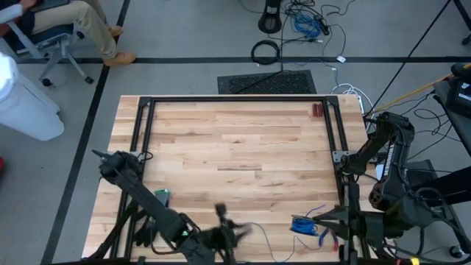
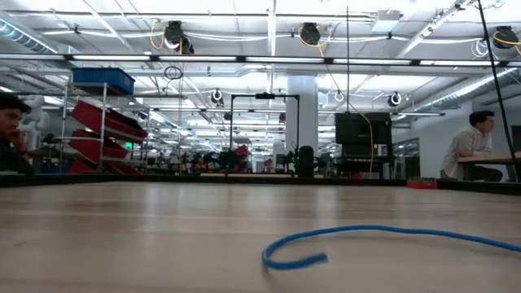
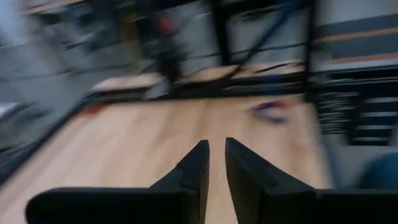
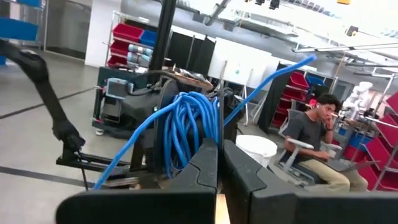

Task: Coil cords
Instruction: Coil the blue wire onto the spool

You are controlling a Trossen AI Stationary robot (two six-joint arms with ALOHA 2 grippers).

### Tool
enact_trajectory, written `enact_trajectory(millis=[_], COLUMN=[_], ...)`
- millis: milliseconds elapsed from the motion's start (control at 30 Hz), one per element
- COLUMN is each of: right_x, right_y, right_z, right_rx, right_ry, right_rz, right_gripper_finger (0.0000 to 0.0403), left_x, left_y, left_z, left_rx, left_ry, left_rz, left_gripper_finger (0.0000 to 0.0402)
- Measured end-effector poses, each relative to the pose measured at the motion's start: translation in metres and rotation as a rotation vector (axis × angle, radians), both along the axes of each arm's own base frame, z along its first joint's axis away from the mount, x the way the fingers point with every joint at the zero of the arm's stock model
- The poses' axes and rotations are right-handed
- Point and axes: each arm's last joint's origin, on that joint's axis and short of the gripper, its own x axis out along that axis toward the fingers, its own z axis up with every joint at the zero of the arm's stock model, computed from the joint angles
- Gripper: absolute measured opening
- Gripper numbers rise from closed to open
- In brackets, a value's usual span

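Blue wire [image 1: 302, 225], thin and floppy, is seen bunched into a small bundle near the worktop's [image 1: 235, 147] near edge, toward the near right corner, with a thin tail trailing off along that edge toward the left arm. In the right wrist view the bundle [image 4: 189, 127] sits right in front of the right gripper [image 4: 220, 163], loops stacked loosely and one strand arcing off to the side. The right jaws are pressed together with just a sliver between the tips; whether a strand is actually pinched in there can't be made out, so it's only called clenched, not holding.

The left gripper [image 3: 216, 158] is down at the near edge too, roughly in the middle, aimed across the worktop toward the bundle. Its jaws are nearly together, a narrow gap showing, and nothing is seen between them.

Handling-wise, this stuff is probably super light, limp and a bit springy, so loops would likely flop open if let go, and a single strand could slip out of a pinch pretty easily. A grab across the packed part of the bundle is judged safer than on one loop, while the loose tail is best taken near its free end so it can be fed around.

No brand, label or readable writing can be made out on the wire.
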Motion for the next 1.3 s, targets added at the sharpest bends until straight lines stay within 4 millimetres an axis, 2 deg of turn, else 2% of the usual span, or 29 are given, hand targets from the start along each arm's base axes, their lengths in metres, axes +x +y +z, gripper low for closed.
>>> enact_trajectory(millis=[100, 167, 367, 500, 667, 833, 1000, 1300], right_x=[0.001, 0.001, 0.001, 0.001, 0.001, 0.001, 0.004, 0.014], right_y=[0.0, 0.0, 0.001, 0.001, 0.001, 0.001, 0.0, -0.005], right_z=[0.0, 0.0, -0.003, -0.003, -0.003, -0.004, -0.004, -0.006], right_rx=[0.008, 0.008, 0.019, 0.021, 0.018, 0.02, 0.019, 0.025], right_ry=[-0.001, -0.001, 0.009, 0.009, 0.01, 0.011, 0.014, 0.023], right_rz=[-0.002, 0.0, 0.012, 0.014, 0.013, 0.014, 0.003, -0.031], right_gripper_finger=[0.0, 0.0, 0.0, 0.0, 0.0, 0.0, 0.0, 0.0], left_x=[0.016, 0.026, 0.055, 0.07, 0.085, 0.09, 0.09, 0.093], left_y=[-0.015, -0.021, -0.014, -0.009, -0.007, -0.008, -0.01, -0.009], left_z=[-0.008, -0.016, -0.041, -0.06, -0.076, -0.089, -0.087, -0.083], left_rx=[-0.008, 0.007, 0.016, -0.01, -0.077, -0.073, -0.095, -0.099], left_ry=[-0.069, -0.122, -0.204, -0.236, -0.345, -0.411, -0.475, -0.485], left_rz=[-0.159, -0.205, -0.187, -0.204, -0.253, -0.291, -0.351, -0.406], left_gripper_finger=[0.0073, 0.0091, 0.0161, 0.0187, 0.0189, 0.019, 0.019, 0.019])
